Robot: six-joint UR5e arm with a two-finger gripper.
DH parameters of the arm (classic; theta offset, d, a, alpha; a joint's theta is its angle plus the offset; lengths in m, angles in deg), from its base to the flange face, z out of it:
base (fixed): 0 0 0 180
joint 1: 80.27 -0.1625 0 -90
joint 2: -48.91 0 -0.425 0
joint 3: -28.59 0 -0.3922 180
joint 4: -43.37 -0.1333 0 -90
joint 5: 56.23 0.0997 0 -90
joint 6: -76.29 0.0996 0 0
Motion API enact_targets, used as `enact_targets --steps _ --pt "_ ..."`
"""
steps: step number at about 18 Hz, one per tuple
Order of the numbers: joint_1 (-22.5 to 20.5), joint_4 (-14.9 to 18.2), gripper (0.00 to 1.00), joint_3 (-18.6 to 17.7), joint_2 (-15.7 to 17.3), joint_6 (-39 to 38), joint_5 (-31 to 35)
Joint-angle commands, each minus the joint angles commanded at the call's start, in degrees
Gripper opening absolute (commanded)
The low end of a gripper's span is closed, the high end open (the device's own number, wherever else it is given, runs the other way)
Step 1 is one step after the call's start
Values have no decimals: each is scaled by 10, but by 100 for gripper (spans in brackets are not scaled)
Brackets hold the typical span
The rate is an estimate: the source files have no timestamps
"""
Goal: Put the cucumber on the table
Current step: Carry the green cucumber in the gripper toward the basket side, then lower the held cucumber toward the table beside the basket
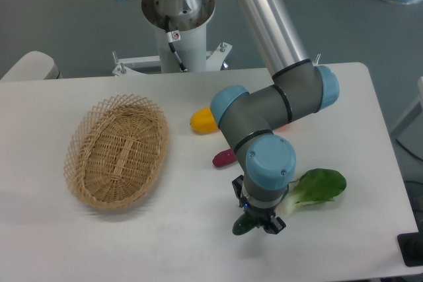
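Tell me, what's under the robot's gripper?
A dark green cucumber pokes out below the gripper, low over the white table. Most of it is covered by the wrist, so whether it touches the table can't be seen.

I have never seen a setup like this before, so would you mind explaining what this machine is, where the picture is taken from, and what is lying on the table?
This is one picture from a fixed camera looking down on a white table. The grey and blue jointed machine is a robot arm; its base stands at the far edge. At its tip is a two-finger gripper, pointing down near the front of the table. A dark green cucumber is held in the gripper, mostly hidden, with the fingers closed on it. Beside it lies a leafy bok choy. Behind the arm are a short magenta vegetable and a yellow item, both partly hidden. On the left stands a wicker basket with nothing in it.
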State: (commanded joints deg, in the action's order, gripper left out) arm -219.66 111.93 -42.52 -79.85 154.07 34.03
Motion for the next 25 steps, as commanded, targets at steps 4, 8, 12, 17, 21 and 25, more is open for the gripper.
enact_targets --steps 4,8,12,17,21,25 --pt "1 -1 8 0 0 -1 1" --pt "3 0 8 0 0 -2 4" --pt "8 1 7 -6 4 -4 4" --pt "29 0 7 -36 22 -15 4" --pt "54 -4 7 -45 19 -111 4" --pt "62 -4 7 -51 18 -204 4"
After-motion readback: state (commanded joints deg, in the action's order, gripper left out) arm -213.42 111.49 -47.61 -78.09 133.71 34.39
